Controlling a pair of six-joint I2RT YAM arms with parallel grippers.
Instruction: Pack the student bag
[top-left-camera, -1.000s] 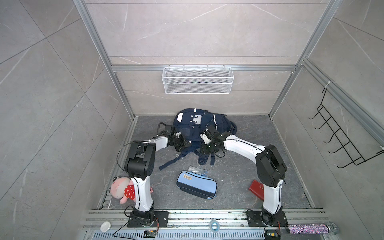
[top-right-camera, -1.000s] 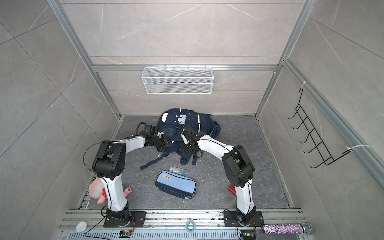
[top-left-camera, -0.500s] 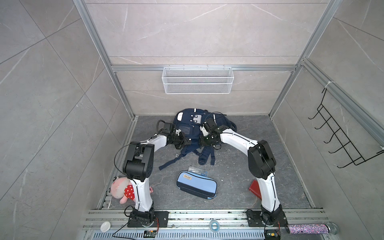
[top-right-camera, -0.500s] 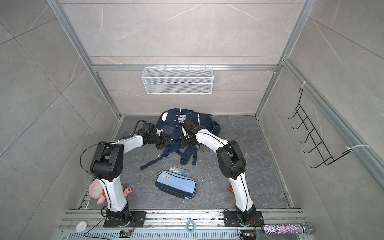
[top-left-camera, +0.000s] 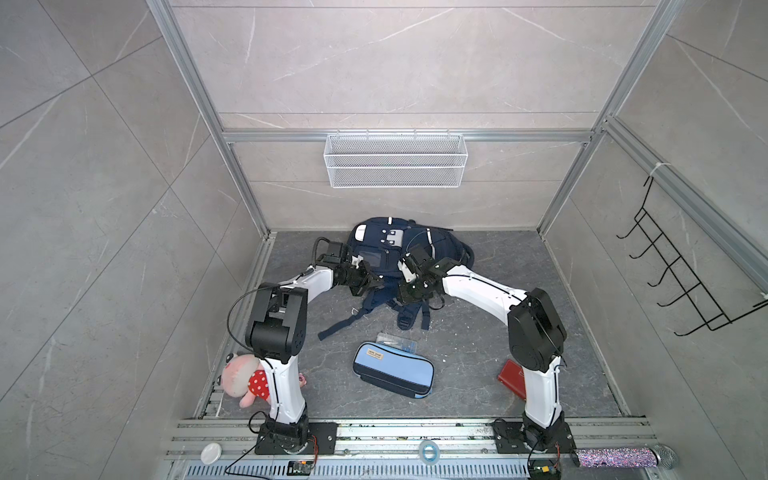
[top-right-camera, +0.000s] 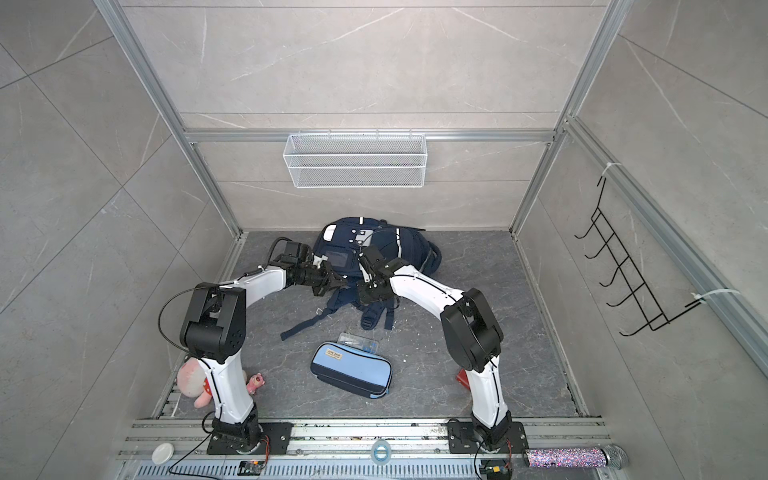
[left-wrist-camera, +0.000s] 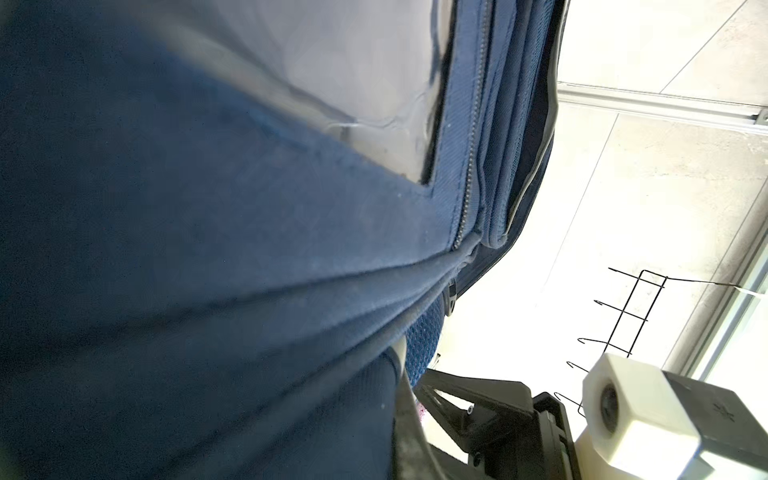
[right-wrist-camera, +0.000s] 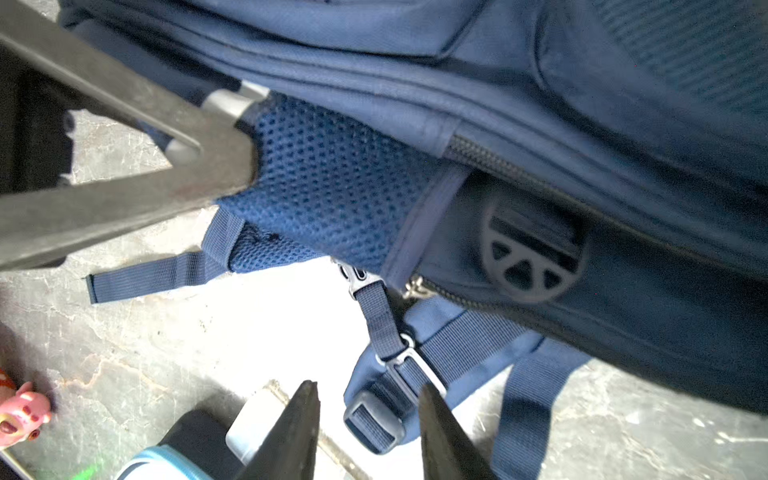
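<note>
You are having open desk (top-left-camera: 465, 332) right of pencil case (top-left-camera: 392, 374): hand passing freely there. Student bag (top-left-camera: 386, 249) is filling back middle, near rear wall. Its straps (top-left-camera: 409, 318) are trailing forward, lying just under your right hand (top-left-camera: 405, 293), jaws standing apart. Left hand (top-left-camera: 374, 284) is shut on bag's near edge, holding it up. Clear box (top-left-camera: 397, 340) is lying just behind pencil case. Plush toy (top-left-camera: 243, 376) is crowding left arm's base; red booklet (top-left-camera: 510, 376) is lying beside right one. Wire basket (top-left-camera: 395, 166) is hanging above bag.
</note>
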